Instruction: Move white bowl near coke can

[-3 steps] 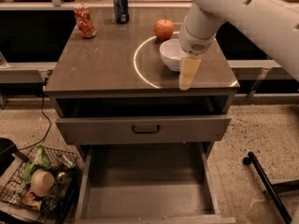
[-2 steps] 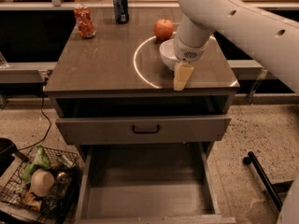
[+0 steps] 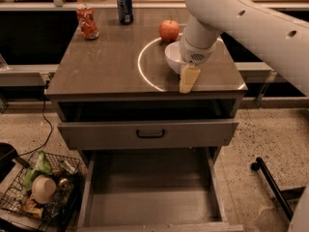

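The white bowl [image 3: 172, 58] sits on the right half of the brown cabinet top [image 3: 106, 66], just in front of a red apple [image 3: 169, 30]. My gripper [image 3: 187, 81] hangs at the bowl's front right rim, its pale tip reaching down to the cabinet's front edge, and my white arm covers the bowl's right side. The coke can [image 3: 88, 22], red-orange with a silver top, stands at the far left corner of the top, well apart from the bowl.
A dark blue can [image 3: 125, 7] stands at the back edge, right of the coke can. The bottom drawer [image 3: 149, 202] is pulled wide open below. A wire basket [image 3: 41, 190] of items sits on the floor at left. A black bar [image 3: 270, 182] lies at right.
My arm and gripper have shifted a little to the left along the bowl's front rim. The bowl, apple and cans have stayed in place.
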Robot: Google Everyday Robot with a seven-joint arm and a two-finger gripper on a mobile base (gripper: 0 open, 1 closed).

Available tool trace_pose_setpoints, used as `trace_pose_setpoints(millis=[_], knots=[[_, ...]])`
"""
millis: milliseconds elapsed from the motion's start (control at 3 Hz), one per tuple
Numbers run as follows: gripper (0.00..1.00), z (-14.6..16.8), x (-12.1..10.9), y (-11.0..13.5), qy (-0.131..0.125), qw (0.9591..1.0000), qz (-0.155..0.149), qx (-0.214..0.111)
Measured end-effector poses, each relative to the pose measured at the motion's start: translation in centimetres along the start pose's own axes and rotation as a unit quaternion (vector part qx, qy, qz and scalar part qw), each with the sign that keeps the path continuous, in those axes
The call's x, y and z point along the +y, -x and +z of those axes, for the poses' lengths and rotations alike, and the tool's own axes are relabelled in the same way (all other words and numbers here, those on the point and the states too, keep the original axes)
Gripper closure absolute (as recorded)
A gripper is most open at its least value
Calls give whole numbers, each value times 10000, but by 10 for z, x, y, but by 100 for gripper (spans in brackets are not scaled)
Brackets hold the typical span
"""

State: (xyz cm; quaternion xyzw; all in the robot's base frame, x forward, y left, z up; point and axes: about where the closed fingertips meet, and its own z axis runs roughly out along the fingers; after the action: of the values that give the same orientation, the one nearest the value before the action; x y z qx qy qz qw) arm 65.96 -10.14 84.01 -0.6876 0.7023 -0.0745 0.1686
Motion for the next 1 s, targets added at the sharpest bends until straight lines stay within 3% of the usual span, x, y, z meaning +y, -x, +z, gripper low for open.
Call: trace_pose_setpoints(millis=[333,1000], knots=[[96,0,0,0,1,10000,0,0],[100,-1,1,0,2,10000,0,0]])
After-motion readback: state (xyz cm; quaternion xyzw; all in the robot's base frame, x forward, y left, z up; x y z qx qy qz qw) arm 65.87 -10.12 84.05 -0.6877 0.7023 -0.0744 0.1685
